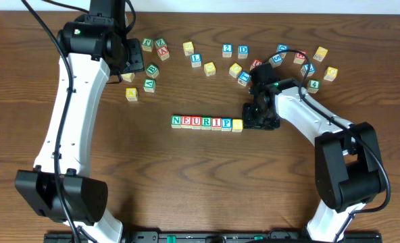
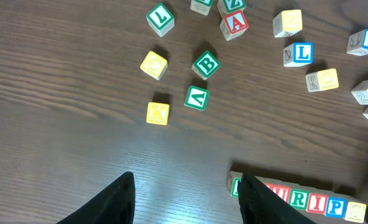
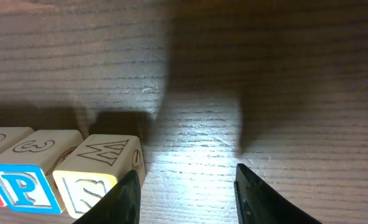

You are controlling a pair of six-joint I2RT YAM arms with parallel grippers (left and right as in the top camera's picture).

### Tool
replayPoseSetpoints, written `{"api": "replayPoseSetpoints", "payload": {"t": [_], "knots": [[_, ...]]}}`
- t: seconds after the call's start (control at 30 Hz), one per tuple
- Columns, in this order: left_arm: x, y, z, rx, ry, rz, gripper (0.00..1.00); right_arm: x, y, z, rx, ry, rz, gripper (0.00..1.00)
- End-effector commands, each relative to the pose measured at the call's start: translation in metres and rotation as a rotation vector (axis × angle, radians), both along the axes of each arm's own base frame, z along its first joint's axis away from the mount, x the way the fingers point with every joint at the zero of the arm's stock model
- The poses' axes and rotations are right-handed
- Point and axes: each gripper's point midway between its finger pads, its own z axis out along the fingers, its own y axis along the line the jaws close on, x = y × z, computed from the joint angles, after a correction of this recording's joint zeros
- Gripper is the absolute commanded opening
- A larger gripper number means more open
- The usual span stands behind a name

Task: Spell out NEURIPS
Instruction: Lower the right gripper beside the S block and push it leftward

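We found the row of cubes (image 1: 207, 122) lying about the middle of the surface (image 1: 186, 189), running parallel to its far edge. The cubes touched side by side. Their tops read N, E, U, R, I, P in green, red and blue, and a yellow-topped cube (image 1: 237, 125) closed the right end. In the right wrist view that end cube showed an outlined S on one face, and the blue P cube (image 3: 22, 186) sat against it.

The right claw (image 3: 185, 180) stood just beside the right end of the row. Its fingers were spread, with only bare wood between them. One finger (image 3: 125, 199) came very close to the yellow-topped cube, but we could not tell whether it touched.

The left claw (image 2: 187, 186) hung toward the far left corner, well apart from the row. It was spread as well and held nothing.

Below the left claw lay loose cubes:
- a green B cube (image 2: 206, 64)
- a green A cube (image 2: 196, 98) near the B
- a yellow K cube (image 2: 157, 113)
- a green L cube (image 2: 160, 17)
- a red A cube (image 2: 235, 23)

More loose cubes were scattered along the far edge, among them a blue 2 cube (image 1: 227, 49) and a blue D cube (image 1: 243, 50) next to it. A further cluster lay toward the far right corner, with letters too small for us to read.
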Motion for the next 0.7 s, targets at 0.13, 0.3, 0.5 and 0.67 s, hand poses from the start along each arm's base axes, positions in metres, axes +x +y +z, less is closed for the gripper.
{"api": "replayPoseSetpoints", "payload": {"t": [0.13,0.3,0.5,0.67], "knots": [[-0.0010,0.0035,-0.0030,0.017,0.008,-0.003,0.53,-0.0033,0.0062,-0.0051,0.005,0.012,0.003,0.44],[-0.0009,0.0034,-0.0029,0.017,0.007,-0.003,0.52,-0.0026,0.0076,-0.0049,0.013,0.010,0.004,0.44],[-0.0010,0.0035,-0.0030,0.017,0.008,-0.004,0.52,-0.0012,0.0080,-0.0047,0.015,0.004,0.004,0.44],[-0.0009,0.0034,-0.0029,0.017,0.007,-0.003,0.52,0.0047,0.0100,0.0012,0.017,-0.015,0.027,0.41]]}}
